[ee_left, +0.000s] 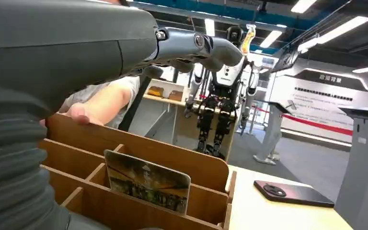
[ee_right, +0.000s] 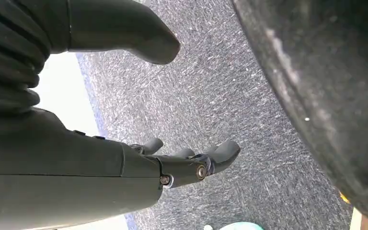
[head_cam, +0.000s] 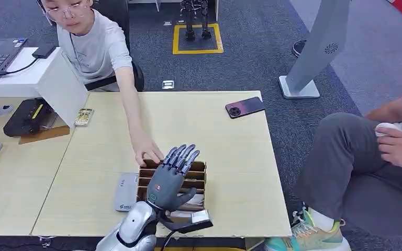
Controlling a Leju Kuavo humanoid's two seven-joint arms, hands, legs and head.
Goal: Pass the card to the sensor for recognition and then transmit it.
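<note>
Over the box: your left hand hovers, fingers spread, holding nothing.
Card: upright in a wooden organizer slot, directly beneath those fingers, long edge crosswise.
Right hand: hanging low, loosely released.

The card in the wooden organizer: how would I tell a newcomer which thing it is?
On the light wooden table stands a brown slotted organizer under the robot's left hand, a person's hand resting on its far edge. The card stands upright in one slot, the only printed, rounded-corner thing among bare wooden dividers.
</note>
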